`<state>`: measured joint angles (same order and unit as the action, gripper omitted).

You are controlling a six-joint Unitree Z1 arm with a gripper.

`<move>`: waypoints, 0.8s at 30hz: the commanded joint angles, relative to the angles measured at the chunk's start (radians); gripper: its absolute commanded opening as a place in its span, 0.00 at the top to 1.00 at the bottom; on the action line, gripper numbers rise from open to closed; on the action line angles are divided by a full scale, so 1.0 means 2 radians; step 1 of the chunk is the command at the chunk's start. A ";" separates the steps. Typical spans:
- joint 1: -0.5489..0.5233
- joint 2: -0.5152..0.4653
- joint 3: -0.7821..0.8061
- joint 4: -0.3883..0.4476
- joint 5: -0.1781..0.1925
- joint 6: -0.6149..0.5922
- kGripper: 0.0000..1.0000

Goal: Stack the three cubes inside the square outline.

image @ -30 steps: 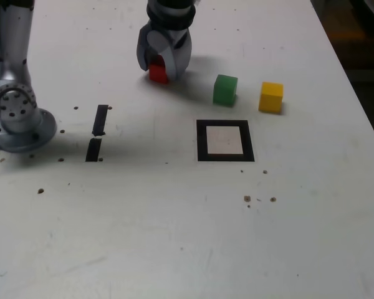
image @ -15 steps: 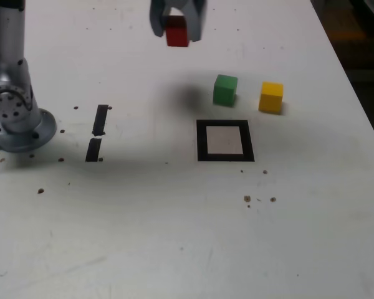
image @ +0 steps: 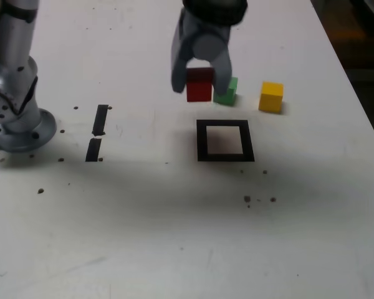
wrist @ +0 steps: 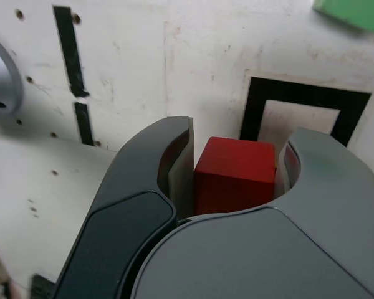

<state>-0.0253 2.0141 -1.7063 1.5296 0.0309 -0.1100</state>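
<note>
Hand (image: 200,80) grips the red cube (image: 199,85) in the air. Green cube (image: 227,91) and yellow cube (image: 271,97) sit beyond the square outline (image: 225,141), toward the counter's (image: 174,237) far edge.

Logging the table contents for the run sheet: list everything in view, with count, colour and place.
red cube: 1, red, held off the table in the hand, above and just behind the square outline.
green cube: 1, green, on the table behind the square outline, partly hidden by the hand.
yellow cube: 1, yellow, on the table to the exterior view's right of the green cube.
square outline: 1, black border with white interior, mid-table, nothing inside it.
tape strips: 2, black, short, end to end, at the exterior view's left.
table: 1, white, with scattered dark specks.
arm base: 1, silver-grey, far exterior-view left.
hand: 1, grey, shut on the red cube.
</note>
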 commanded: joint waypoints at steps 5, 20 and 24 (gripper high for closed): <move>-0.003 0.013 0.005 -0.029 0.007 -0.016 0.90; -0.006 0.036 0.046 -0.093 0.004 -0.024 0.90; -0.013 0.044 0.041 -0.099 0.005 -0.020 0.90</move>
<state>-0.0464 2.0926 -1.6176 1.3344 0.0396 -0.1511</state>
